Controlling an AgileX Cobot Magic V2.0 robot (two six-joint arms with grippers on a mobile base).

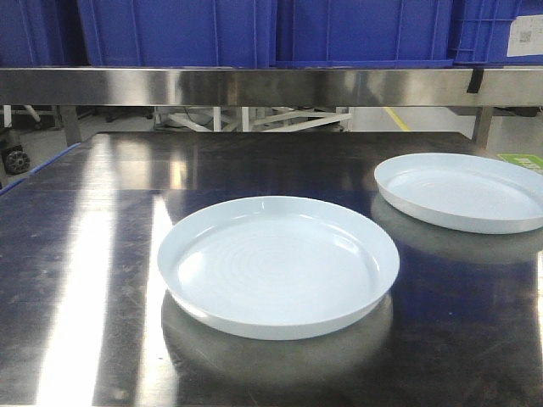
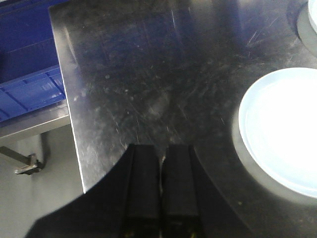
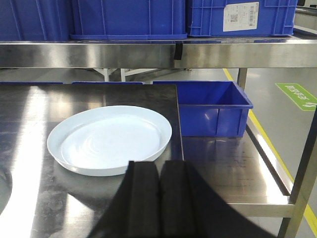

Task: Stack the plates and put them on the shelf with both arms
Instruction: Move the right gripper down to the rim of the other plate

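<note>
Cropping hides much: the right plate (image 1: 462, 191) runs off the edge of the front view, and the arms appear only as two dark fingers at the bottom of each wrist view. The left claw (image 2: 162, 198) points steeply down over the desk (image 2: 148, 74) near its left edge, its fingers pressed together with only a hairline slit, gripping nothing. The right claw (image 3: 159, 198) is likewise closed and empty, held nearly level over the desk's right side and aimed toward its back. Both plates lie flat on the desk, hollows up; being round, they have no long axis. The middle plate (image 1: 278, 264) sits near the desk's centre, the other toward its back right. The shelf (image 1: 254, 85) spans above the desk's back edge, carrying blue crates (image 1: 254, 30).
</note>
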